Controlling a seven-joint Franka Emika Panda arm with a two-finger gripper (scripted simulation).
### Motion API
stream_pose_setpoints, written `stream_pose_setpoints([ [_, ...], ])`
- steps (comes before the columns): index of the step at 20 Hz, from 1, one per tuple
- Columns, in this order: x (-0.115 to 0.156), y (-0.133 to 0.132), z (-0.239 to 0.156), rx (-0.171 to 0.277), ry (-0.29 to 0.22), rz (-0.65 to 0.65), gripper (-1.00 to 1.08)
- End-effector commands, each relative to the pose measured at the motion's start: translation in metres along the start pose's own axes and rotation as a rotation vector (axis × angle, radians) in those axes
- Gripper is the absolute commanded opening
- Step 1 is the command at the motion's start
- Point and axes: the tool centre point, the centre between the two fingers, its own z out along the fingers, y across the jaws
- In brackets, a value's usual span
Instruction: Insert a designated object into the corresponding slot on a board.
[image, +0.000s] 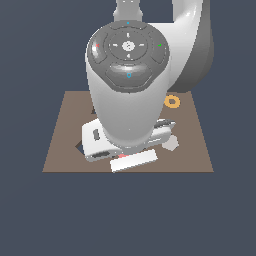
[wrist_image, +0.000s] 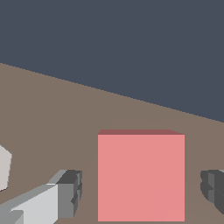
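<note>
A flat brown board (image: 65, 150) is seen lying on a uniform dark slate-blue ground (image: 30, 215) that fills the rest of the exterior view; no walls or furniture are shown. The arm (image: 127, 90) is positioned low over the board's middle and much of the board is hidden by it. An orange ring (image: 172, 102) is noted on the board at the exterior view's right, and a pale grey piece (image: 171, 143) lies near the arm's lower edge.

In the wrist view, the salmon-pink block (wrist_image: 141, 177) is seen resting flat on the brown surface. The gripper (wrist_image: 142, 188) is spread, with one finger (wrist_image: 68, 192) on each side of the block and clear gaps left between fingers and block; no contact is observed. The slot cannot be identified in either view
</note>
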Motion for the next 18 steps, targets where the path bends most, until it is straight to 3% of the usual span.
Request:
stream_pose_setpoints([
  [1,0.0,0.0,0.001,0.0,0.0,0.0,1.0],
  [9,0.001,0.0,0.02,0.0,0.001,-0.002,1.0],
  [10,0.001,0.0,0.02,0.0,0.001,-0.002,-1.0],
  [18,0.001,0.0,0.02,0.0,0.001,-0.002,-1.0],
])
